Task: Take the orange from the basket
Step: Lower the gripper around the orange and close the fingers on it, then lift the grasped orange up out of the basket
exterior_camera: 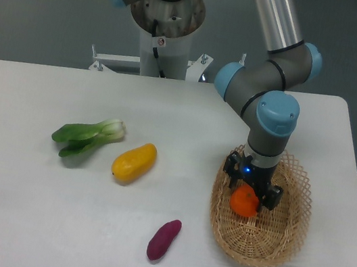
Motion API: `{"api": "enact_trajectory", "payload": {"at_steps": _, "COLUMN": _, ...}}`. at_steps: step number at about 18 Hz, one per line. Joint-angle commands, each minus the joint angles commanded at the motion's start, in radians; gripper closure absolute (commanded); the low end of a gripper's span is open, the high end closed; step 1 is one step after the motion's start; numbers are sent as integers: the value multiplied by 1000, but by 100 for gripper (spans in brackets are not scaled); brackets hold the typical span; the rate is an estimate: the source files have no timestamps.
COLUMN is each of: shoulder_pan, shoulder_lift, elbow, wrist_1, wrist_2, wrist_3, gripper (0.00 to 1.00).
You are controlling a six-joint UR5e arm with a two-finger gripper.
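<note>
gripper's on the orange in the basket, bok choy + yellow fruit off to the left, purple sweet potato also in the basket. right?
One slip: the purple sweet potato is not in the basket. The camera view shows it lying on the table, left of the basket and apart from it. The rest holds: the gripper is at the orange in the basket, with the bok choy and yellow fruit off to the left.

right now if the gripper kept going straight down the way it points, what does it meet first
The orange: the gripper points down into the basket with its fingers already at the fruit's sides. Below that is the basket floor; contact is hard to judge.
</note>
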Motion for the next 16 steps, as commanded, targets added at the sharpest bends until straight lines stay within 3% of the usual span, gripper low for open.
{"api": "enact_trajectory", "payload": {"at_steps": 7, "shoulder_pan": 6, "shoulder_lift": 9, "elbow": 26, "wrist_1": -2, "wrist_2": -5, "wrist_3": 11, "gripper": 38}}
{"api": "enact_trajectory", "payload": {"at_steps": 14, "shoulder_pan": 28, "shoulder_lift": 64, "elbow": 119, "wrist_1": -20, "wrist_2": -98, "wrist_3": -105, "gripper": 37}}
{"api": "enact_trajectory", "payload": {"at_steps": 16, "shoulder_pan": 18, "shoulder_lift": 74, "elbow": 165, "wrist_1": -64, "wrist_2": -100, "wrist_3": -164, "gripper": 37}}
